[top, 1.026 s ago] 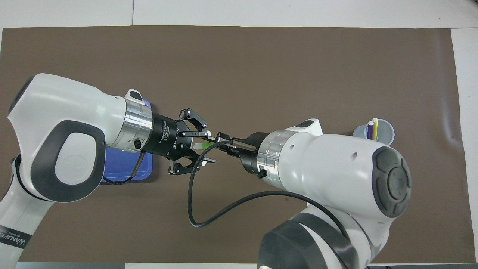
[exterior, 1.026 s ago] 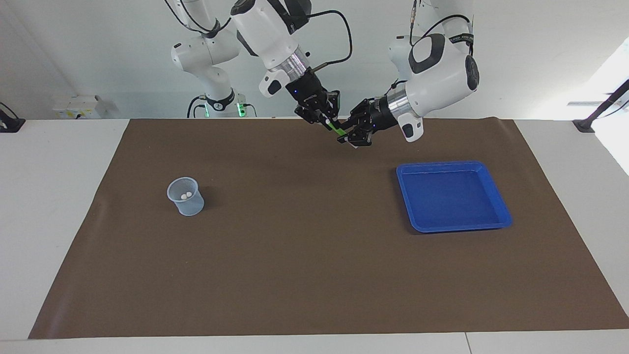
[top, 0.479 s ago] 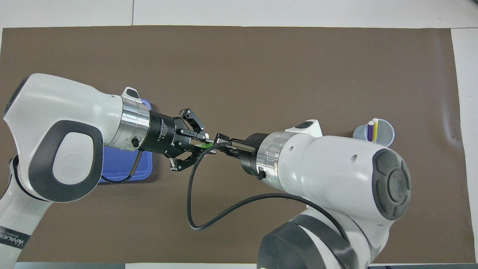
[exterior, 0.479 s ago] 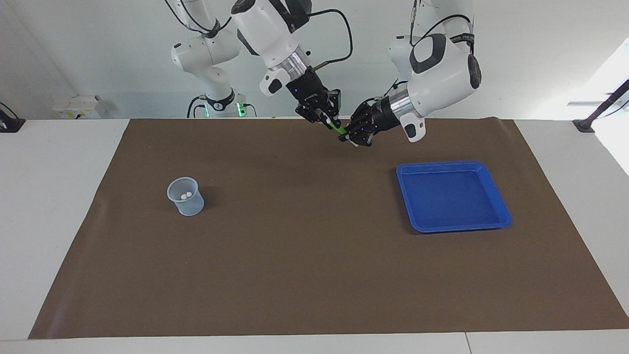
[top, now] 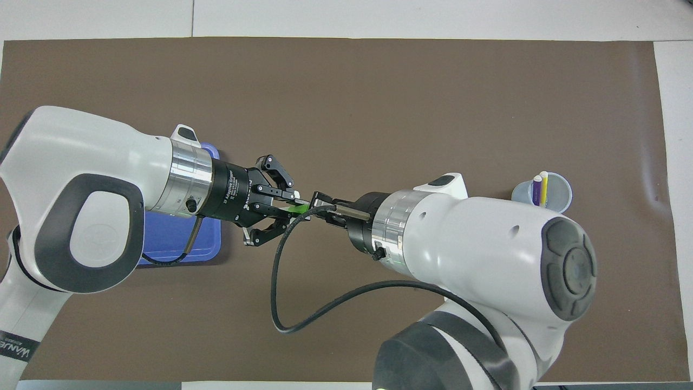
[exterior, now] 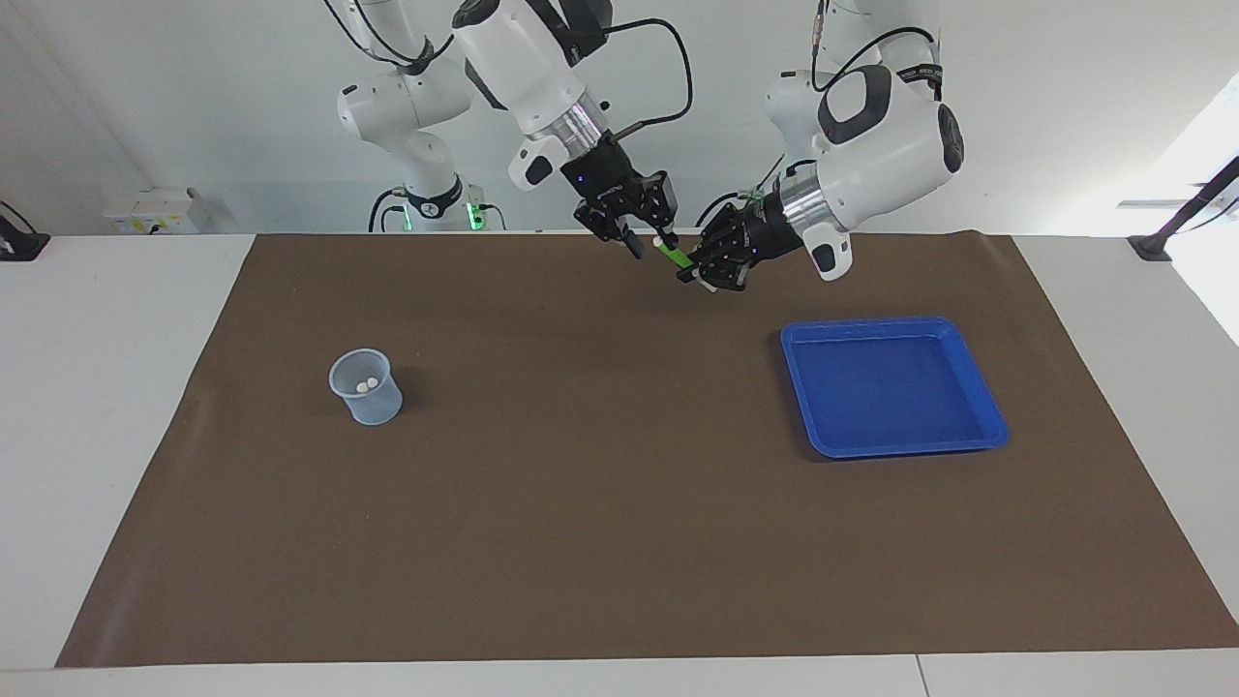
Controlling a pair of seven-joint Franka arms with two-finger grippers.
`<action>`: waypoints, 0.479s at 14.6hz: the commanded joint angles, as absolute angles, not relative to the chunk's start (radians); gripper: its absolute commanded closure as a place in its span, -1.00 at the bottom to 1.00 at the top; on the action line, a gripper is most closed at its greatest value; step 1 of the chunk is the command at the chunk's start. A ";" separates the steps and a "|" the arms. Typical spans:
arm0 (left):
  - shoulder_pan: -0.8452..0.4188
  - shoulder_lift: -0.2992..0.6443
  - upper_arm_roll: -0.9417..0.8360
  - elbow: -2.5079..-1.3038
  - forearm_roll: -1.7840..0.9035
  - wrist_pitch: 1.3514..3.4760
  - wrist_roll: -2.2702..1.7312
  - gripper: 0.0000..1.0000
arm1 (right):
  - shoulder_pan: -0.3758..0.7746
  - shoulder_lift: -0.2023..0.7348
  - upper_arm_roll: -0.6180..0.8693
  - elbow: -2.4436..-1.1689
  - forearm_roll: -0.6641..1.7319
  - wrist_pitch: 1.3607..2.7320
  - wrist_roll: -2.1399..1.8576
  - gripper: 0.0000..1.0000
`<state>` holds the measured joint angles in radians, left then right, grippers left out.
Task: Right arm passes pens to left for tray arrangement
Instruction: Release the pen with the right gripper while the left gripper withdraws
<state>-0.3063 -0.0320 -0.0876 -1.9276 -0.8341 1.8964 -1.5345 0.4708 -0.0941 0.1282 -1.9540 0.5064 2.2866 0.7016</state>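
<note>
The left pincer (exterior: 699,263) grips the green pen (exterior: 672,254) in mid-air over the surface (exterior: 600,484); the right pincer (exterior: 634,237), angled down beside it, stands open.

blue tray (top: 178,238) mostly hidden under left arm in overhead view, left arm cut off

High facing view, steep overhead view, shared table (exterior: 619,581)
</note>
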 commanded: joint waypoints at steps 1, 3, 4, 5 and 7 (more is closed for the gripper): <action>-0.298 -0.061 -0.083 -1.950 -0.801 1.907 -1.516 1.00 | 0.390 -0.173 0.126 -1.971 0.493 2.098 0.674 -1.00; -0.284 -0.061 -0.083 -1.950 -0.776 1.907 -1.484 1.00 | 0.327 -0.193 0.126 -1.961 0.442 1.972 0.616 -1.00; -0.269 -0.061 -0.083 -1.950 -0.759 1.905 -1.453 1.00 | 0.305 -0.193 0.126 -1.948 0.410 1.915 0.541 -1.00; -0.255 -0.060 -0.083 -1.950 -0.720 1.904 -1.412 1.00 | 0.281 -0.193 0.126 -1.941 0.364 1.864 0.449 -1.00; -0.229 -0.060 -0.083 -1.956 -0.652 1.902 -1.300 1.00 | 0.233 -0.198 0.124 -1.939 0.296 1.786 0.243 -1.00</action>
<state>-0.2550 -0.0361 -0.0828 -1.9278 -0.7015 1.8982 -1.3964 0.2739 -0.1971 0.1158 -1.9442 0.3493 1.8483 0.4026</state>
